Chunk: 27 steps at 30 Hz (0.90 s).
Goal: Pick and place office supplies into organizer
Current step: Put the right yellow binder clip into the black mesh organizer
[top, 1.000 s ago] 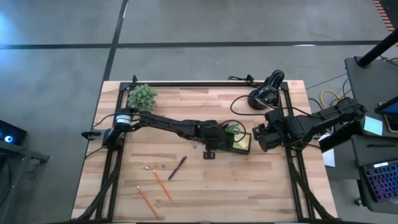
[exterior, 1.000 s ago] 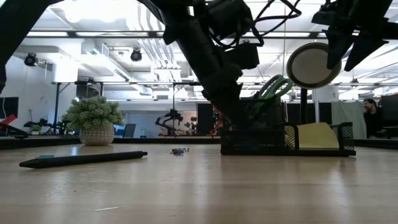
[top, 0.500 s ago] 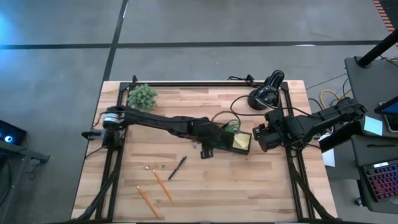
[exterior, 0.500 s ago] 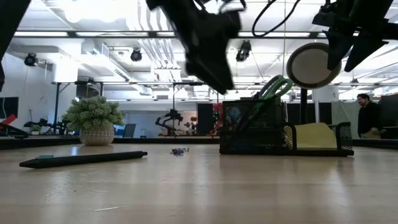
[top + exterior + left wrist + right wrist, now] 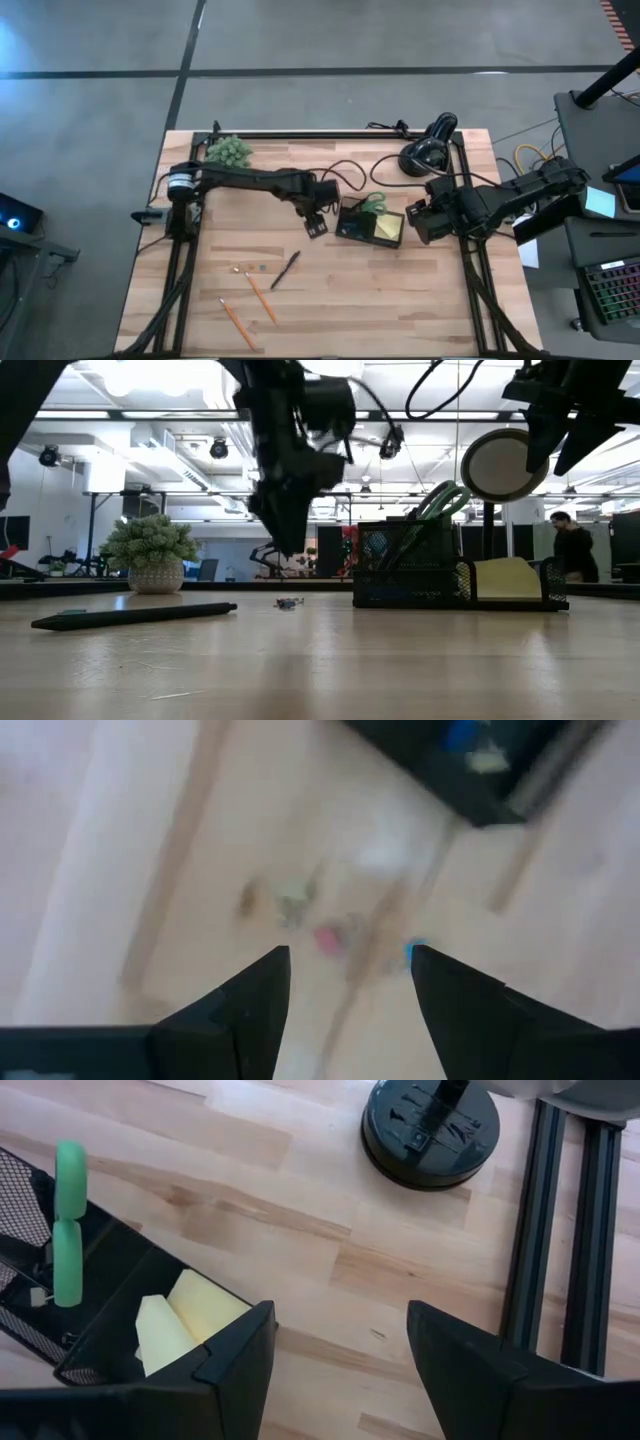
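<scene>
The left arm extends across the table, its left gripper (image 5: pixel 316 226) hanging spread wide and empty just left of the organizer (image 5: pixel 357 229). The right gripper (image 5: pixel 418 223) waits right of the organizer, fingers wide. Scissors (image 5: pixel 374 204) and sticky-note pad (image 5: pixel 388 229) sit inside.

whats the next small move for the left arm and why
Probably lower the open, empty left hand over the small items just below it. The scissors and sticky notes already sit in the organizer, while the small items, pen and two pencils lie loose on the table.
</scene>
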### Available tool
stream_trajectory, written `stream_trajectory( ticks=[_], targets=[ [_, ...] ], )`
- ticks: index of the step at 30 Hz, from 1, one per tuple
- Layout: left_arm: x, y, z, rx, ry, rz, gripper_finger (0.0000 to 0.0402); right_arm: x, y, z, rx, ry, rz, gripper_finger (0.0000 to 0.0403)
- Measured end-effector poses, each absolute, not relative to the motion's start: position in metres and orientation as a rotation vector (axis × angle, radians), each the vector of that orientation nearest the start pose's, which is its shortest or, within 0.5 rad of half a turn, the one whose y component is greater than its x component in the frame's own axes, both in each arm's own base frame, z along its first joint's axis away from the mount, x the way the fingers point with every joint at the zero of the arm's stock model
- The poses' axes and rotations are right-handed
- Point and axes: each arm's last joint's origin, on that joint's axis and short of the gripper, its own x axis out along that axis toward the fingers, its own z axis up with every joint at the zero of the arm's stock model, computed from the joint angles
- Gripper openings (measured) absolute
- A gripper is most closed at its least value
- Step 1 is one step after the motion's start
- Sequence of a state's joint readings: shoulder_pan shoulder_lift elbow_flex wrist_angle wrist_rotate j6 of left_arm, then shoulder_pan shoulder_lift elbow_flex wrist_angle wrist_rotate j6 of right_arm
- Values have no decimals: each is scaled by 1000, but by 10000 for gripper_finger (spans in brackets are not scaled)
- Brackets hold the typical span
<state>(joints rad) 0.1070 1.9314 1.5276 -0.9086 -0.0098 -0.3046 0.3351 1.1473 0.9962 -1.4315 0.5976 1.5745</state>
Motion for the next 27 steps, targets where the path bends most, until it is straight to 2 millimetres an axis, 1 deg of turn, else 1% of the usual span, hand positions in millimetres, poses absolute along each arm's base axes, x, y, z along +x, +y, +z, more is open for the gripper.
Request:
stream_trajectory(
  ticks=[2, 7, 11, 15, 21, 27],
  targets=[
    [387, 48, 211, -337, 1291, 297, 196, 158, 38, 275, 607, 842, -1143, 219],
    [390, 62, 186, -349, 1369, 307, 196, 158, 38, 275, 641, 824, -1162, 219],
    [392, 67, 176, -310, 1383, 284, 196, 158, 38, 275, 654, 816, -1169, 219],
    [396, 68, 173, -278, 1365, 285, 196, 158, 38, 275, 672, 803, -1180, 219],
    [403, 72, 176, -211, 1289, 269, 196, 159, 38, 274, 689, 791, -1190, 219],
    [401, 73, 175, -183, 1308, 246, 196, 159, 38, 274, 706, 780, -1200, 219]
  ],
)
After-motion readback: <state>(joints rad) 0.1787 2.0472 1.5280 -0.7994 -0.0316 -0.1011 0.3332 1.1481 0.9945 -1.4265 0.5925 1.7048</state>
